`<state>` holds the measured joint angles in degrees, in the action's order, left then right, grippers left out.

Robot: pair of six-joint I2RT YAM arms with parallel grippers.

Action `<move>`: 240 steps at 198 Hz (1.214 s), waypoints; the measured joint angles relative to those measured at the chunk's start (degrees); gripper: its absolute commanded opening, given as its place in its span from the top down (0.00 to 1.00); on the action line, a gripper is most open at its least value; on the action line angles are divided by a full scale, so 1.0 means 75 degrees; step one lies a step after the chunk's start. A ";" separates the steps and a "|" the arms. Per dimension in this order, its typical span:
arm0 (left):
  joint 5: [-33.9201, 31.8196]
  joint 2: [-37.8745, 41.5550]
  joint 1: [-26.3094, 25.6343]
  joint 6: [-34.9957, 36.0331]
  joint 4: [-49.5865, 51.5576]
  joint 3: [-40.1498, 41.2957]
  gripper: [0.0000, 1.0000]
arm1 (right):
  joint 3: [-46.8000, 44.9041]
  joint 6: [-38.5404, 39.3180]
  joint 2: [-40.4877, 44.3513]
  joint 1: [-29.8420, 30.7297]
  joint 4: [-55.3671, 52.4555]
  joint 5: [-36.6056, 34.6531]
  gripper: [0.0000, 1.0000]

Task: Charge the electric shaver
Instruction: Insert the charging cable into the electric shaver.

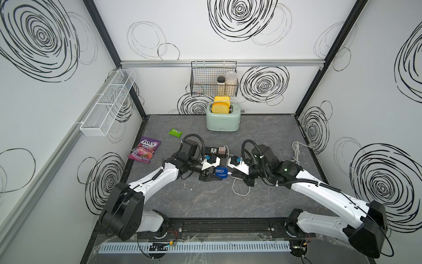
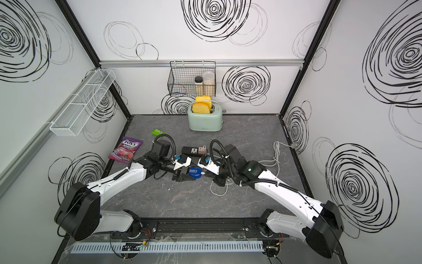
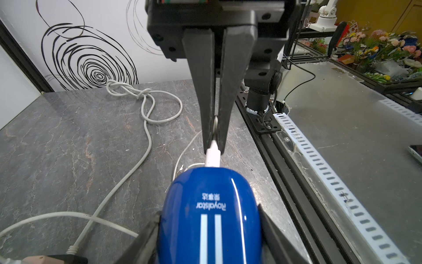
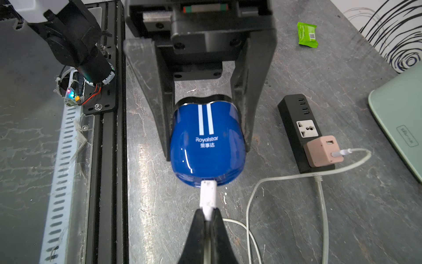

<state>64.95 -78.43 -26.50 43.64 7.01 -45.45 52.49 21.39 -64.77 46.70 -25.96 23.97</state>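
Note:
The electric shaver (image 1: 221, 171), glossy blue with two white stripes, lies low over the grey table's middle in both top views. My left gripper (image 3: 209, 230) is shut on its sides, one black finger against each flank. In the right wrist view the shaver (image 4: 206, 141) points its rounded end at my right gripper (image 4: 207, 216). That gripper is shut on a white cable plug (image 4: 208, 194), whose tip meets the shaver's rounded end. The white cable (image 4: 285, 177) runs back to a pale-pink adapter (image 4: 322, 150) seated in the black power strip (image 4: 294, 118).
A mint toaster (image 1: 222, 120) holding yellow slices stands at the back. A purple candy bag (image 1: 145, 149) and a green packet (image 1: 175, 132) lie at the left. A knotted white cord (image 1: 296, 148) lies at the right. A wire basket (image 1: 201, 80) hangs on the back wall.

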 measured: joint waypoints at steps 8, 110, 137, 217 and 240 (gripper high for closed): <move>-0.0041 0.0000 -0.0017 0.0093 0.0096 -0.0020 1.00 | 0.0000 0.0035 -0.0015 0.0000 -0.0020 0.0017 1.00; 0.0015 0.0035 -0.0055 -0.0659 -0.0332 0.0254 1.00 | -0.0455 0.0300 0.0178 0.0213 0.0423 -0.0219 1.00; 0.0067 0.0041 -0.0055 -0.0801 -0.0388 0.0259 1.00 | -0.0717 0.0350 0.0364 0.0242 0.0758 -0.0312 1.00; 0.0280 0.0221 -0.0160 -0.0839 -0.0772 0.0254 1.00 | -0.0845 0.0493 0.0070 0.0338 0.0831 -0.0326 1.00; 0.0277 0.0341 -0.0219 -0.0729 -0.0807 0.0254 1.00 | -0.0845 0.0466 0.0087 0.0347 0.0836 -0.0254 0.98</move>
<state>67.02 -75.88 -28.14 38.17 0.95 -43.55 46.15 24.88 -64.12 49.30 -19.68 22.06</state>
